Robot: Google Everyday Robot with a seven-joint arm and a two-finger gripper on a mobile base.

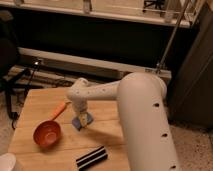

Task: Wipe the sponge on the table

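The blue sponge (83,120), with a yellowish face showing at its left edge, lies on the light wooden table (107,132) near its middle. My gripper (80,114) comes down on it from above at the end of the white arm (100,92) and is shut on the sponge. The arm's wrist covers the top of the sponge. The big white body of the arm (145,125) hides the right side of the table.
An orange bowl (47,134) with an orange handle (60,110) sits just left of the sponge. A black-and-white striped block (91,157) lies near the front edge. A white round object (7,163) shows at the bottom left corner.
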